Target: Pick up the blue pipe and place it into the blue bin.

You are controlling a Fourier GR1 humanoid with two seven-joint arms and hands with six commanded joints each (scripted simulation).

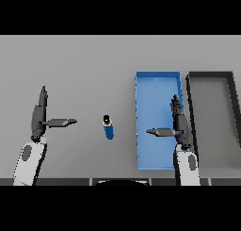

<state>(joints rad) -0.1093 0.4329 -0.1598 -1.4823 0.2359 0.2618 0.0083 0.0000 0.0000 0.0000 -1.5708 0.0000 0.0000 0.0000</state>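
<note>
Nearest of all, the right robot hand is seen hanging over the blue bin, fingers straight and thumb spread out sideways, nothing held. The left robot hand is found on the other side, equally spread and empty, its thumb pointed inward. Between the two, about midway and with clear surface before the bin's wall, the blue pipe is left on the surface, untouched; its dark end is turned away from the robot, so it is judged to lie lengthways or lean slightly. The pick has not yet been made, and the left hand seems better placed for it, since it is slightly nearer the pipe. Just beyond the right hand's outer side a dark bin is set. The grey surface runs plain to the far edge; no room is shown.
</note>
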